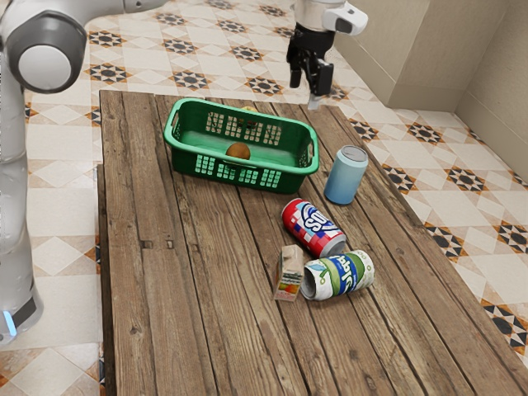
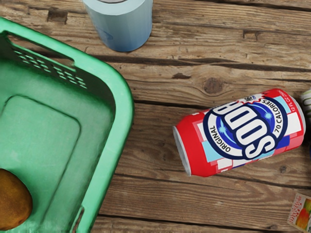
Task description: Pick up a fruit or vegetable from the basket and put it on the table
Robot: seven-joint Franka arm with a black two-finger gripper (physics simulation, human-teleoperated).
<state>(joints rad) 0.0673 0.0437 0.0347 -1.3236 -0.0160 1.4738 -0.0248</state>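
The green basket stands upright on the tabletop, its walls keeping the brown, roundish fruit or vegetable from rolling off. That piece, likely the one to lift, lies inside the basket, toward the long wall nearer the exterior camera, so the grasp probably has to come down steeply to clear the rim.

Beside the basket's end at the exterior view's right, the blue can stands on its base. Near the basket's corner the red soda can lies on its side; farther from the basket lie the green-and-white can and, next to it, the small carton. The cans could roll if bumped, so the piece is better set down well apart from them.

The fingers appear spread apart, high above the basket's level and off toward that same end, holding and touching nothing.
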